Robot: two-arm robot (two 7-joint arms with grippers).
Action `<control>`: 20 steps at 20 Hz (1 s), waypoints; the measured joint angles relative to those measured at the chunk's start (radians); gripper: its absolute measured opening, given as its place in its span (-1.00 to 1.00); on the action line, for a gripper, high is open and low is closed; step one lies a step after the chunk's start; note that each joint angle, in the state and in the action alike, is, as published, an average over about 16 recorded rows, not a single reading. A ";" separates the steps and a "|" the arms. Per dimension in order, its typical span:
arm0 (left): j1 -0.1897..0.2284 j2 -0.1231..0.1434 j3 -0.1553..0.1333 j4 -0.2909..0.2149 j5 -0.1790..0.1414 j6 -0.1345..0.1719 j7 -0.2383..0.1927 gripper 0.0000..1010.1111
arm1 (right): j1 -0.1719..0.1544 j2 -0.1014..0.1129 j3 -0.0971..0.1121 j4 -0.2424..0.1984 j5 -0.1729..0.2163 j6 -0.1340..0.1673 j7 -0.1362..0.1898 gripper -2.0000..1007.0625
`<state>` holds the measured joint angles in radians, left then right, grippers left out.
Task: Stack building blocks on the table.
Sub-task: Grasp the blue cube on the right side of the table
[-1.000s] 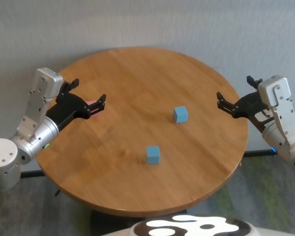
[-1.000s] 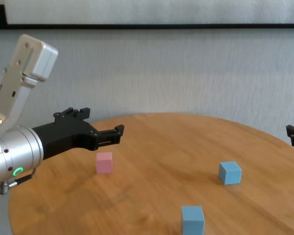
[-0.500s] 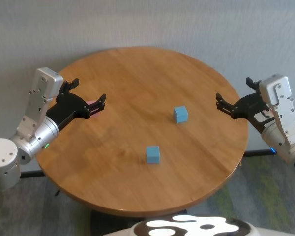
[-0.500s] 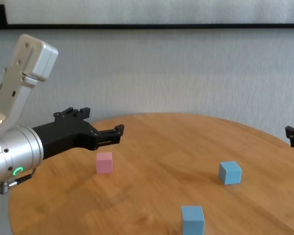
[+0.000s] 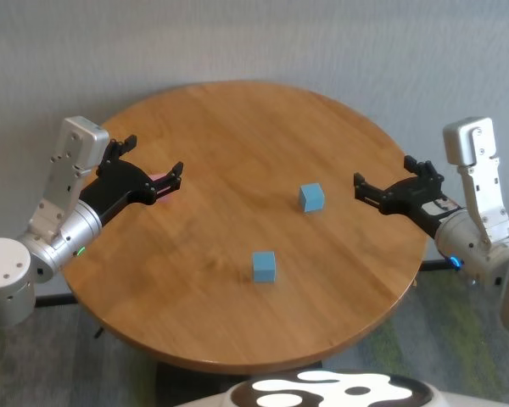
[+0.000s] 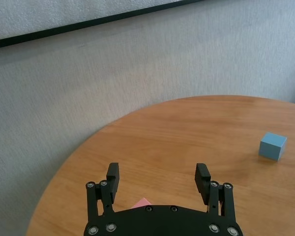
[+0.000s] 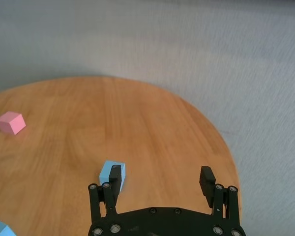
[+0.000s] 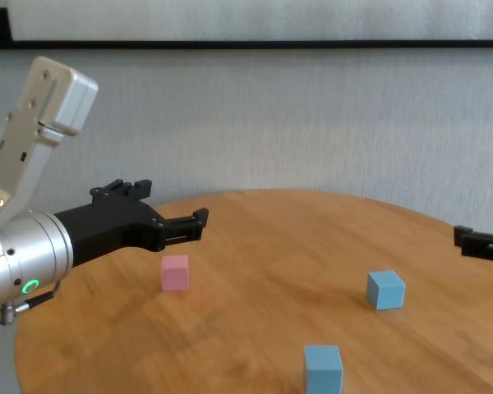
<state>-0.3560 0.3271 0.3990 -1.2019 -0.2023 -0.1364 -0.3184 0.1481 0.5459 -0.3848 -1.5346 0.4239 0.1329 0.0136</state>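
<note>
Three building blocks lie apart on the round wooden table. The pink one sits at the left, just below and in front of my left gripper, which hovers open and empty over the table's left edge. One light blue block sits right of centre, and the other lies nearer to me. My right gripper is open and empty above the table's right side, pointing at the farther blue block, a short way short of it.
A grey wall stands behind the table. The round table edge curves close under the right arm. Bare wood lies between the blocks and across the far half of the table.
My right gripper has moved a little further inward over the tabletop, toward the farther blue block. The left arm and the blocks have not moved.
</note>
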 joint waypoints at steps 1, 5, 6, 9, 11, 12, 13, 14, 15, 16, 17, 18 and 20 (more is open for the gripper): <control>0.000 0.000 0.000 0.000 0.000 0.000 0.000 0.98 | 0.000 -0.006 0.001 -0.005 0.005 0.018 0.001 1.00; 0.000 0.000 0.000 0.000 0.000 0.000 0.000 0.98 | 0.007 -0.030 -0.006 -0.015 0.009 0.084 -0.002 1.00; 0.000 0.000 0.000 0.000 0.000 0.000 0.000 0.98 | 0.010 -0.036 -0.010 -0.016 0.006 0.098 -0.004 1.00; 0.000 0.000 0.000 0.000 0.000 0.000 0.000 0.98 | 0.021 -0.057 -0.023 -0.013 -0.006 0.133 -0.010 1.00; 0.000 0.000 0.000 0.000 0.000 0.000 0.000 0.98 | 0.030 -0.073 -0.031 -0.010 -0.015 0.153 -0.013 1.00; 0.000 0.000 0.000 0.000 0.000 0.000 0.000 0.98 | 0.034 -0.082 -0.036 -0.007 -0.019 0.162 -0.016 1.00; 0.000 0.000 0.000 0.000 0.000 0.000 0.000 0.98 | 0.038 -0.090 -0.040 -0.004 -0.023 0.170 -0.018 1.00; 0.000 0.000 0.000 0.000 0.000 0.000 0.000 0.98 | 0.042 -0.099 -0.043 -0.001 -0.027 0.177 -0.020 1.00; 0.000 0.000 0.000 0.000 0.000 0.000 0.000 0.98 | 0.046 -0.108 -0.047 0.003 -0.030 0.183 -0.023 1.00; 0.000 0.000 0.000 0.000 0.000 0.000 0.000 0.98 | 0.050 -0.117 -0.050 0.007 -0.034 0.188 -0.026 1.00; 0.000 0.000 0.000 0.000 0.000 0.000 0.000 0.98 | 0.054 -0.126 -0.052 0.012 -0.038 0.193 -0.029 1.00; 0.000 0.000 0.000 0.000 0.000 0.000 0.000 0.98 | 0.057 -0.135 -0.055 0.017 -0.041 0.196 -0.031 1.00; 0.000 0.000 0.000 0.000 0.000 0.000 0.000 0.98 | 0.065 -0.153 -0.059 0.029 -0.048 0.201 -0.037 1.00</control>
<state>-0.3563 0.3274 0.3994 -1.2022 -0.2022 -0.1364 -0.3184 0.2132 0.3933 -0.4435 -1.5058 0.3761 0.3342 -0.0234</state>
